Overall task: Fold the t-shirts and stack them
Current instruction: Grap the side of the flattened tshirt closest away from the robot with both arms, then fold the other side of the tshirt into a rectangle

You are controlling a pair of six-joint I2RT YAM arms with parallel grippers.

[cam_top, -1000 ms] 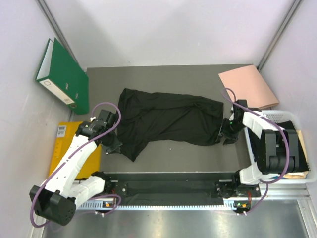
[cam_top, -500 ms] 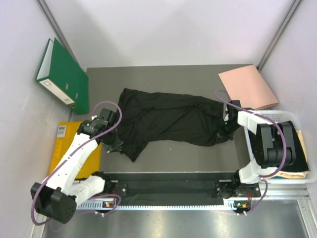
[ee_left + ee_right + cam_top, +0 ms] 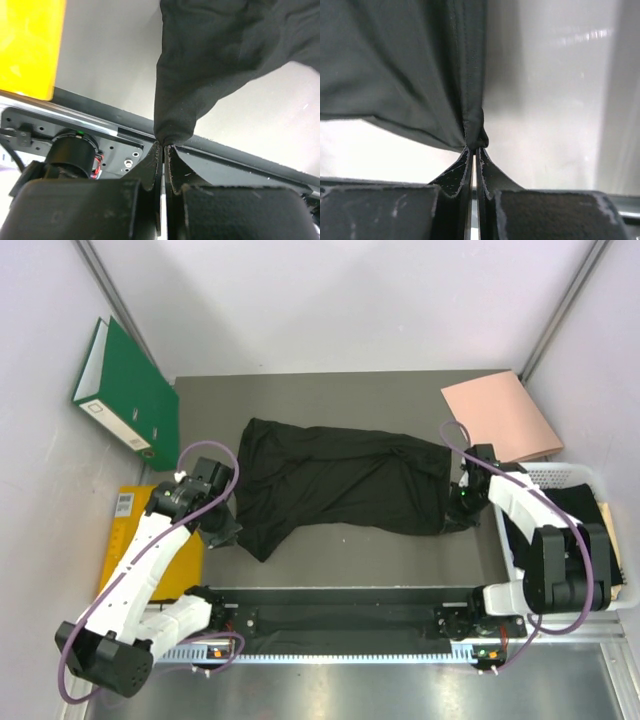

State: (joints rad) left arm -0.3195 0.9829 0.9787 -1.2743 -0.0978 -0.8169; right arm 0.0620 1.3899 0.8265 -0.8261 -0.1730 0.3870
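Note:
A black t-shirt (image 3: 340, 480) lies crumpled and stretched sideways across the middle of the dark grey table. My left gripper (image 3: 226, 531) is shut on its near-left corner; in the left wrist view the fingertips (image 3: 165, 146) pinch a bunched tip of the black fabric (image 3: 220, 50). My right gripper (image 3: 456, 517) is shut on the shirt's near-right edge; in the right wrist view its tips (image 3: 475, 149) clamp a gathered fold of the cloth (image 3: 395, 65). More black t-shirts (image 3: 572, 508) and a cream one (image 3: 612, 575) lie in the white basket (image 3: 560, 472) at the right.
A green binder (image 3: 125, 390) leans on the left wall. A salmon-pink folder (image 3: 500, 415) lies at the back right, close to the right arm. A yellow flat object (image 3: 125, 540) sits under the left arm. The black mounting rail (image 3: 340, 620) runs along the near edge.
My right gripper moved in to the shirt's right edge and shut on it. The left gripper, still holding its corner, shifted slightly left.

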